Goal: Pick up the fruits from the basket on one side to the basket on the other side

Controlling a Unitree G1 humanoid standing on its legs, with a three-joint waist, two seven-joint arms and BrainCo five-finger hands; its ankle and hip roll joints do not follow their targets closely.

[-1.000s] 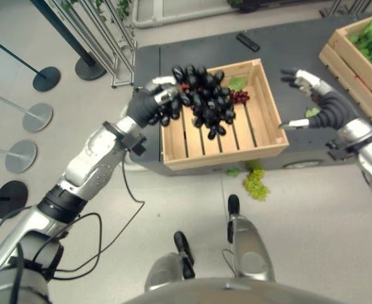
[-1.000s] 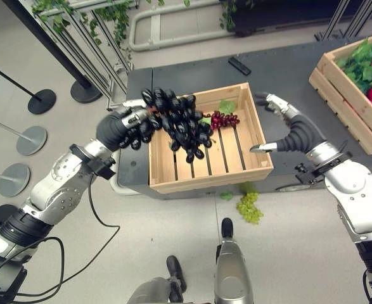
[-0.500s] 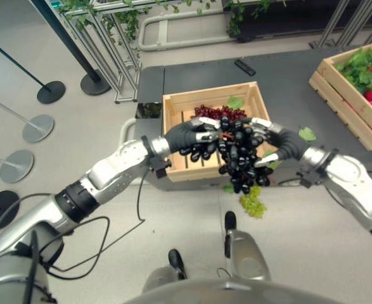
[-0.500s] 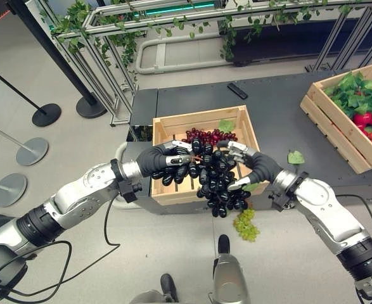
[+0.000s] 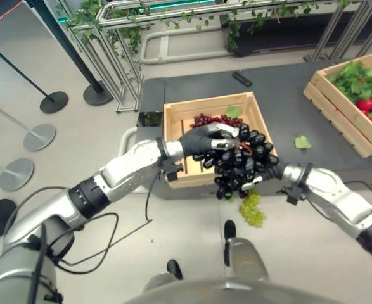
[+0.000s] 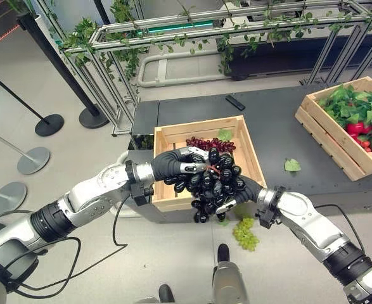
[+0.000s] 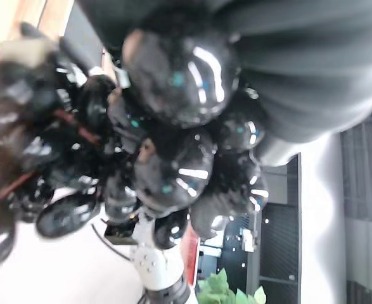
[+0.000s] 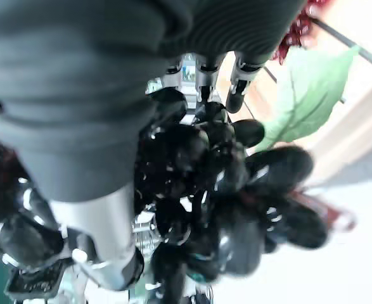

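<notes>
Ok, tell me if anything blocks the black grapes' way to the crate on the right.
Nothing visible does. The black grapes hang between the left robot hand and right robot hand, at the near crate's front edge. Between there and the right crate lies dark tabletop with only a flat green leaf.

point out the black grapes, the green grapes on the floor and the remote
black grapes (image 6: 216,185), right eye view, middle of the bunch
green grapes (image 6: 244,234), right eye view, middle of the bunch
remote (image 6: 235,102), right eye view, middle of its body
</notes>
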